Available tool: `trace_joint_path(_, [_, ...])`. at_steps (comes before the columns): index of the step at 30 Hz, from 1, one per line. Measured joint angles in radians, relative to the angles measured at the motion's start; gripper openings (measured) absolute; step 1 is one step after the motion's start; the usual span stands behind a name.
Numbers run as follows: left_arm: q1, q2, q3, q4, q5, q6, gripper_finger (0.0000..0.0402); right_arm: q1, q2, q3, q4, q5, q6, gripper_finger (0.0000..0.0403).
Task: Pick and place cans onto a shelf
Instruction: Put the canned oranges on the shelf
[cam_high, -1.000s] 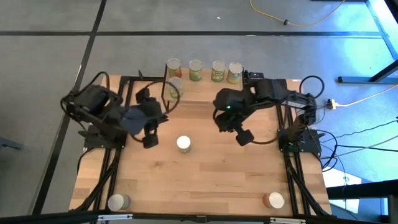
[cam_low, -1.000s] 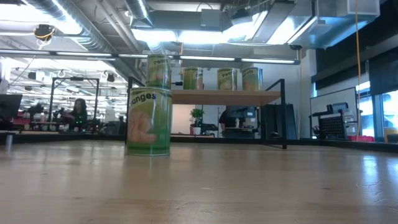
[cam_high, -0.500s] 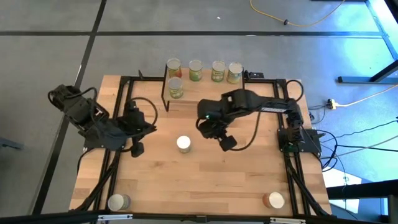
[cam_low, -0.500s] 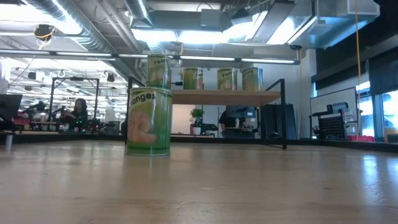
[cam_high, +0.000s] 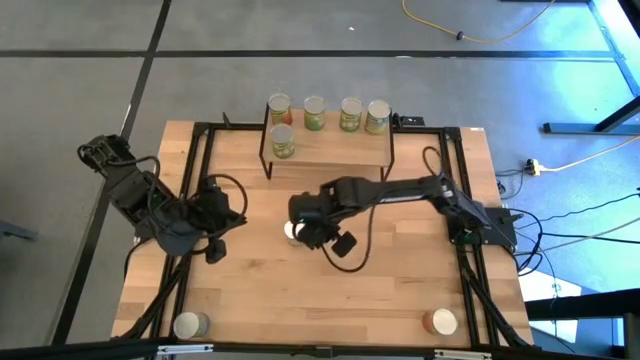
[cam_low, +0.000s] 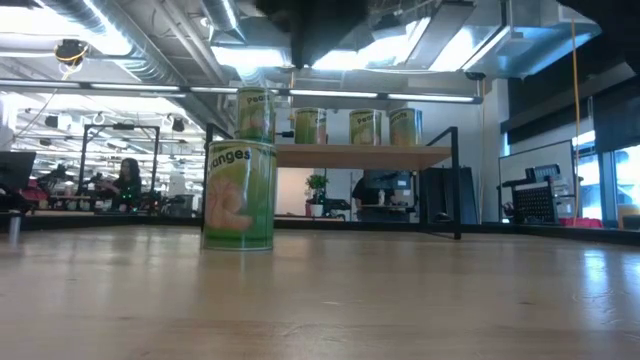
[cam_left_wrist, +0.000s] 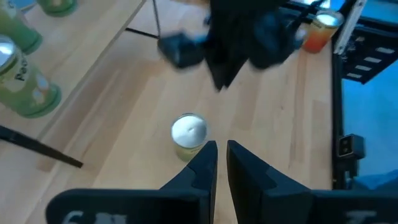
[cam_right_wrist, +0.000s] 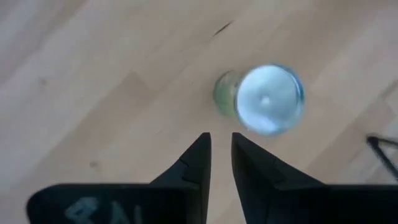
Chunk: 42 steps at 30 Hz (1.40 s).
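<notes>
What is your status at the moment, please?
Right gripper hovers by centre can. Left gripper waits at left side. Nothing blocks the shelf.

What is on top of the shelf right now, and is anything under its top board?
Four cans stand in a row on the shelf. A fifth green can appears slightly nearer, its level unclear. From above, the board hides whatever lies beneath it.

Room and surroundings, seen level across the table and from above.

Wooden tabletop, light planks. Grey floor with dark seams; yellow cable lying on it at the far side. Ceiling ducts and long strip lights overhead. A seated person at distant benches; potted plant and dark cabinet behind.
</notes>
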Motion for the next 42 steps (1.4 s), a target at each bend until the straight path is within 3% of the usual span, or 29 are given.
trace_joint_path(7, [-0.018,0.0,0.0,0.023,0.0,-0.005,0.0028,0.012,0.078,0.0,0.063,0.006,-0.172,0.0067])
trace_joint_path(14, [-0.023,0.0,0.0,0.024,0.0,-0.006,0.0028,0.011,0.094,0.0,0.133,0.14,-0.27,0.0067])
trace_joint_path(23, [-0.023,0.0,0.0,0.022,0.001,-0.005,0.0028,0.005,0.094,0.0,0.13,0.025,-0.269,0.0067])
trace_joint_path(42, [-0.023,0.0,0.0,0.022,0.005,-0.004,0.0028,-0.011,0.147,0.001,0.158,0.024,-0.273,0.0067])
